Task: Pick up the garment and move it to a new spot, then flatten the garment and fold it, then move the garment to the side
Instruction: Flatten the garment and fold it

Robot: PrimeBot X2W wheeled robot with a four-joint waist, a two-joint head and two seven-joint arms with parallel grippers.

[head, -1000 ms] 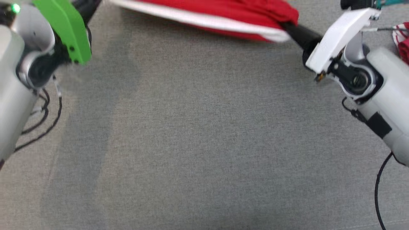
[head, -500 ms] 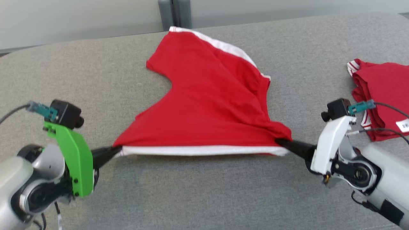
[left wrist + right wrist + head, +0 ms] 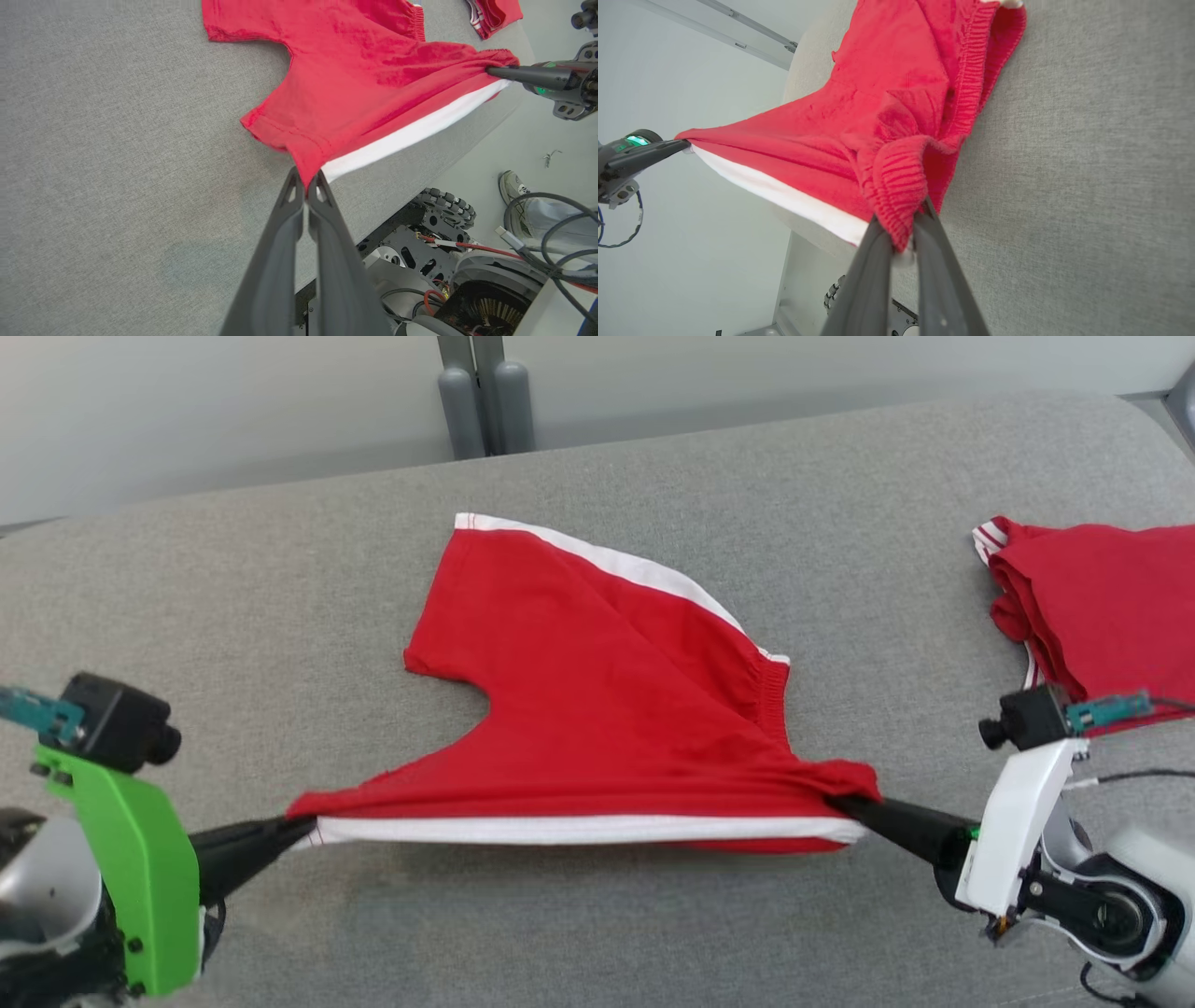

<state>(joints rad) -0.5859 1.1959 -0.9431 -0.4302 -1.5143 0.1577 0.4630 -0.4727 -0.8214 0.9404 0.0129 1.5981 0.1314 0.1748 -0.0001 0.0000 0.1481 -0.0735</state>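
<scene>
at the fingertips: left gripper (image 3: 301, 825) pressed together on the leg-hem corner of the red shorts (image 3: 607, 709), right gripper (image 3: 845, 803) pinching a bunched wad of the elastic waistband. white side stripe (image 3: 579, 829) pulled taut between the two, near edge lifted well off the grey cushion (image 3: 233, 597). far leg and the rest of the shorts lie on the cushion, mid-surface.

step looks like flatten: stretched, not yet laid down. next move calls for lowering both corners together under tension, then releasing so the near edge lands without wrinkles. the waistband wad on the right may need a regrip.

right wrist view makes clear how much ribbed elastic is bunched in the pinch; head view gives just a small fold there. left wrist view adds the cushion's front edge, the robot base (image 3: 420, 252) below it and a person's shoe (image 3: 511, 186) on the floor. second red garment (image 3: 1111, 588) sits well apart, at the right.
</scene>
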